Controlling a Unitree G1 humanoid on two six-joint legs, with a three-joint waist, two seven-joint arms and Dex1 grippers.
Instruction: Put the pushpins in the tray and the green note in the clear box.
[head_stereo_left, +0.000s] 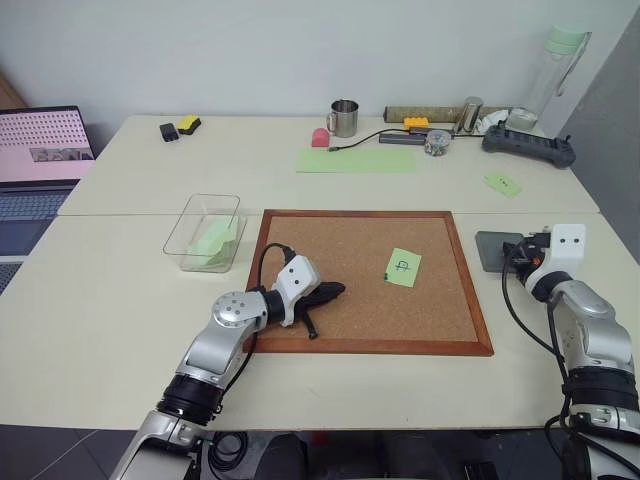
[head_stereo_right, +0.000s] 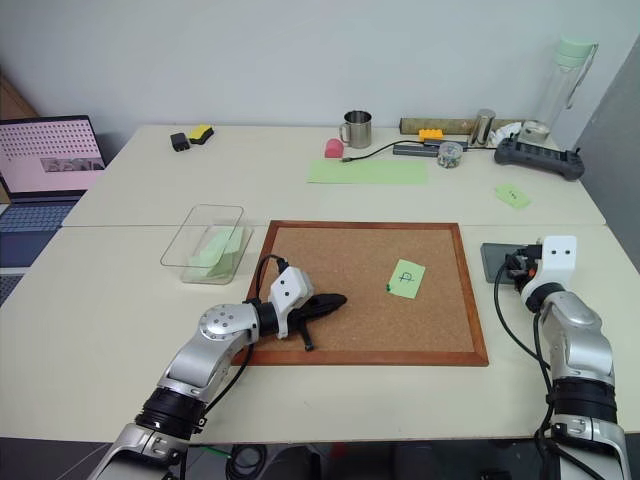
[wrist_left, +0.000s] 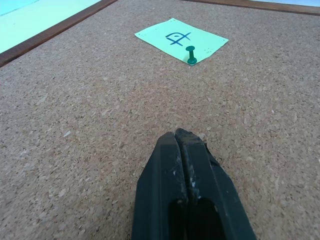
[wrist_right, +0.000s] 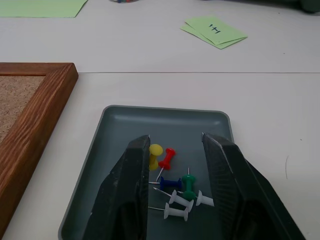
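We are resting shut left jaws (wrist_left: 187, 137) on the cork board (head_stereo_left: 330, 240); the green pushpin (wrist_left: 191, 54) at twelve o'clock pins the light-green square note (wrist_left: 181, 39). Right jaws (wrist_right: 176, 142), apart and empty, are hovering over the dark-grey tray (wrist_right: 165, 122). We are judging it best to part the left jaws before advancing.

Green note (head_stereo_left: 403, 267): light green, black handwritten mark in the middle, pinned w/ a dark green pushpin (wrist_left: 191, 54). Cork board (head_stereo_left: 370, 320): speckled tan, reddish-brown wood frame. Tray (wrist_right: 165, 122): dark grey; pushpins in tray (wrist_right: 175, 185): yellow, red, blue, green, plus white ones. Clear box (head_stereo_left: 206, 231): transparent, pale green paper inside. Table (head_stereo_left: 120, 310): cream/off-white. Large sheet (head_stereo_left: 356, 160) at back: pale green. Small slip (wrist_right: 214, 31): green w/ black scribble. Mug (head_stereo_left: 343, 118): silver metal. Both grippers: black fingers, white wrist housings. Laptop screen (head_stereo_left: 42, 145): pink, dotted pattern.
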